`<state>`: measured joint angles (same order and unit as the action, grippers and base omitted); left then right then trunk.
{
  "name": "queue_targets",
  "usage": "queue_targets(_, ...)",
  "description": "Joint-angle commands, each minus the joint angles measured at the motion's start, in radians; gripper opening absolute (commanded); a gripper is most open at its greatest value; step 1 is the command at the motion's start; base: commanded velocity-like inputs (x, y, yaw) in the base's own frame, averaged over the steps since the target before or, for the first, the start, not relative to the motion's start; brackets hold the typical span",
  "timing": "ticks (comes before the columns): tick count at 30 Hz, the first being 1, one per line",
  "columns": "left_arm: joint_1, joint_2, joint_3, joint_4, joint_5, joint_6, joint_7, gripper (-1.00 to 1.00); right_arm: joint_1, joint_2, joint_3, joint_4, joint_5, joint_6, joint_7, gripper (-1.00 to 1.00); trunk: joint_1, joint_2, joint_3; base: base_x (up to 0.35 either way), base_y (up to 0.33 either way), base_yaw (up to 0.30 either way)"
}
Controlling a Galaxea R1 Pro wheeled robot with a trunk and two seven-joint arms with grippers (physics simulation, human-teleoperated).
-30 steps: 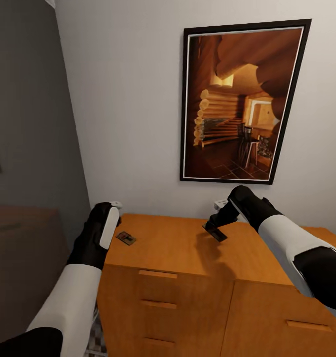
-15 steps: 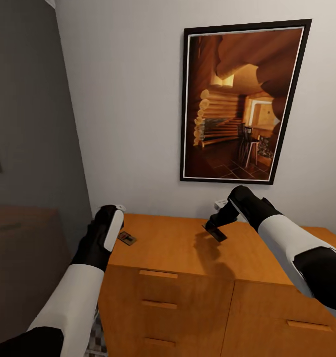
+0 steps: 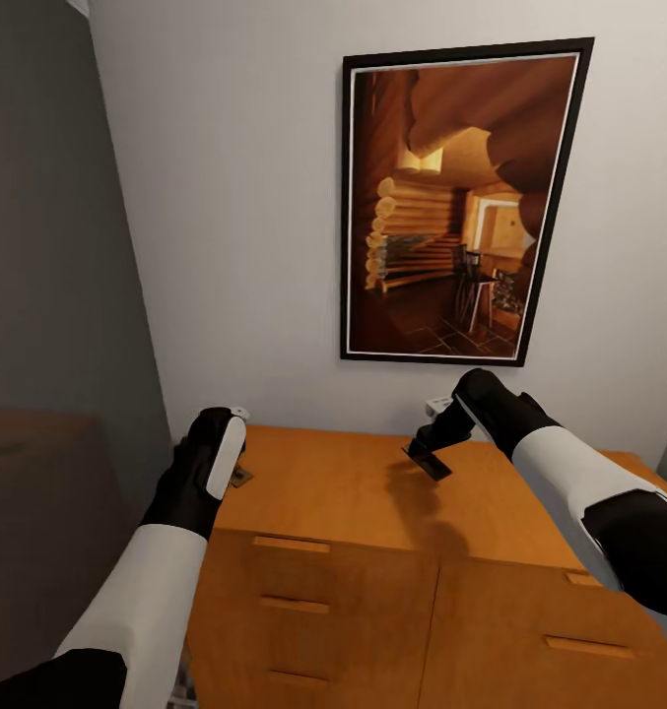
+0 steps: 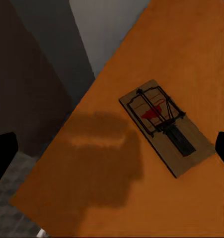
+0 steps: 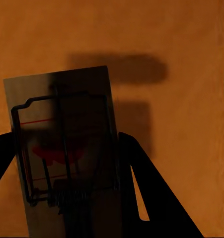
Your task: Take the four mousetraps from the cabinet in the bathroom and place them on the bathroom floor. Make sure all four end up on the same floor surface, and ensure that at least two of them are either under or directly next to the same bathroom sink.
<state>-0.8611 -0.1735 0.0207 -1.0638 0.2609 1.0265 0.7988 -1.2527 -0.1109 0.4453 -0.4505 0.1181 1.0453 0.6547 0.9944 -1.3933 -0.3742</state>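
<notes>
Two mousetraps can be counted. One mousetrap (image 5: 67, 153) sits between the fingers of the right gripper (image 3: 430, 455), clamped at its two long edges and held above the top of the one cabinet (image 3: 372, 512). The second mousetrap (image 4: 166, 126) lies flat on that top, just ahead of the left gripper (image 3: 236, 414), whose fingers stand apart on either side of it (in the head view only a sliver of this trap shows past the arm). Two grippers, then, one per trap. On the cabinet front, about five bar handles (image 3: 289, 545) show, though the lower ones are cut off. One framed picture (image 3: 456, 202) hangs above.
</notes>
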Motion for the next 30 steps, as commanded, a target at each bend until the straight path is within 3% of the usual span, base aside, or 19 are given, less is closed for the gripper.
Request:
queue_targets(1,-0.001,-0.001,0.001,-0.001,0.011,0.001,0.01,1.0,-0.001,-0.001,0.004,-0.002,0.008,0.002,0.008,-1.0,0.0,-0.001,-0.001,0.0,-0.279,0.0)
queue_targets(21,-0.001,-0.001,0.002,-0.005,0.008,0.001,0.01,1.0,-0.001,-0.003,0.006,-0.002,0.008,0.002,0.008,-1.0,0.0,-0.001,-0.001,0.0,-0.04,0.067)
queue_targets(30,-0.001,-0.001,0.0,0.002,0.024,0.001,0.01,1.0,-0.001,-0.001,0.006,-0.002,0.007,0.002,0.008,-1.0,0.0,-0.001,-0.001,0.187,-0.145,0.002)
